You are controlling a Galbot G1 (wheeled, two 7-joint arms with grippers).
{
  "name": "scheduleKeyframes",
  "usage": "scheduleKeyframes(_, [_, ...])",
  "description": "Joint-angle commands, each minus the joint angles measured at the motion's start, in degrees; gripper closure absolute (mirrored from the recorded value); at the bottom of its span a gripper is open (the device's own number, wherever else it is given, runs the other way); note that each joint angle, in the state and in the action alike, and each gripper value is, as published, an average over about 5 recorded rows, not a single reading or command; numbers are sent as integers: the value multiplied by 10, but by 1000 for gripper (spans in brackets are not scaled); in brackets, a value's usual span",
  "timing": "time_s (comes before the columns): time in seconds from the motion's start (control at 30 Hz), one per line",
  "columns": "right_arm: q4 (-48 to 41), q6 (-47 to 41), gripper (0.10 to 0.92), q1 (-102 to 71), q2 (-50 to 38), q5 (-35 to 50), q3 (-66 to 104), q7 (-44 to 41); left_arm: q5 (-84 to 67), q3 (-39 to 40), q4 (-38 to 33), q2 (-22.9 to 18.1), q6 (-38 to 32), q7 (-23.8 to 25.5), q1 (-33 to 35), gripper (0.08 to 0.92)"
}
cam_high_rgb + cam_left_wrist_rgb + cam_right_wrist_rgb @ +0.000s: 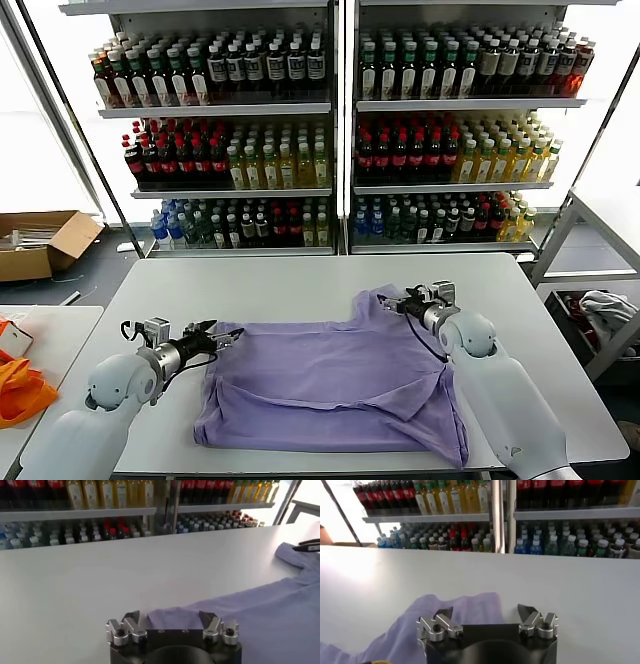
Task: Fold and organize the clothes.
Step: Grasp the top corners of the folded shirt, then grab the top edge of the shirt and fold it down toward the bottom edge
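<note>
one lavender t-shirt (335,385), lying spread and rumpled across the lower centre of the white table (300,285), with the left gripper (228,338) at its left corner and the right gripper (392,301) at its upper right edge, both with fingers parted and the cloth edge lying between them, nothing clenched. containers: two shelving units (340,120) across the top of the frame, each tier packed with bottled drinks (420,145); an open cardboard box (40,243) at mid left, contents unclear. an orange cloth (20,385) lies at lower left.
</note>
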Motion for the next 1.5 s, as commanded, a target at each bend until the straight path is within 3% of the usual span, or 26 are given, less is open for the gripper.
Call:
scheduleKeyframes(0.03, [-31, -2, 344, 17, 9, -11, -26, -6, 20, 3, 8, -11, 2, 5, 21, 414])
scheduleKeyframes(0.5, [47, -1, 752, -16, -2, 33, -9, 14, 12, 1, 2, -12, -3, 12, 19, 820])
scheduleKeyframes(0.7, [98, -2, 903, -35, -16, 67, 7, 28, -10, -7, -13, -12, -15, 0, 13, 895])
scheduleKeyframes(1.07, [275, -12, 918, -118, -66, 132, 78, 52, -48, -60, -122, 8, -20, -21, 53, 898])
scheduleKeyframes(1.5, [519, -9, 918, -398, -120, 154, 232, 70, -45, -140, -292, 17, -17, -44, 221, 897])
